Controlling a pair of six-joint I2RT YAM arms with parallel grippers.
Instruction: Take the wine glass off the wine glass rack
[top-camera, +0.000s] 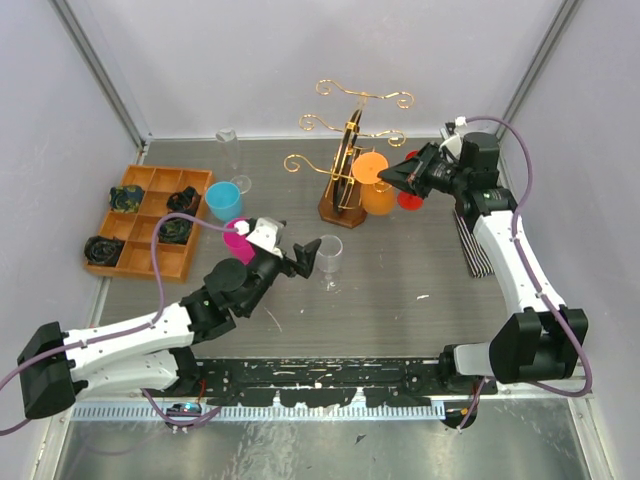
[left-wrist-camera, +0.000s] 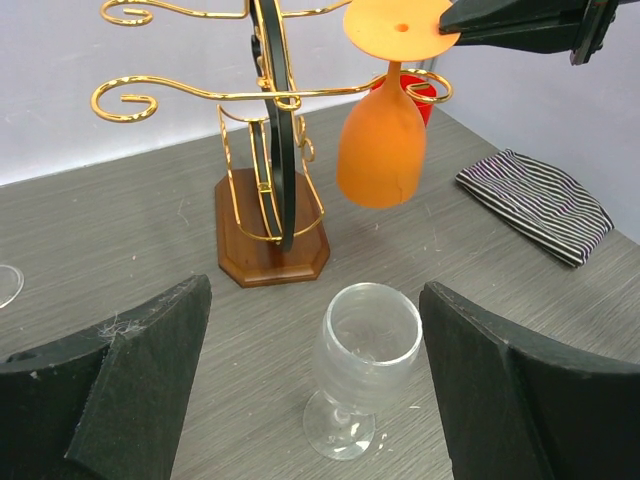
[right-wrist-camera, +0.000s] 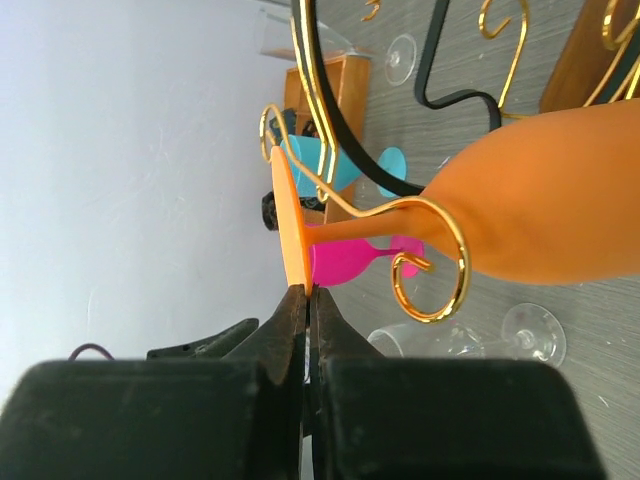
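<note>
Right gripper (top-camera: 385, 173) is clamped on the foot rim of the orange glass (top-camera: 378, 198), which hangs upside down on the rack (top-camera: 338, 211), upper centre. Next job, I reckon: slide the foot outward past the hook's curl. Left gripper (top-camera: 300, 255) gapes by the clear glass (left-wrist-camera: 365, 350).

Gold wire of wine glass rack (left-wrist-camera: 271, 243) was glossy, base varnished wood; orange wine glass (left-wrist-camera: 380, 150) matt plastic; table (left-wrist-camera: 120, 225) matt woodgrain.
</note>
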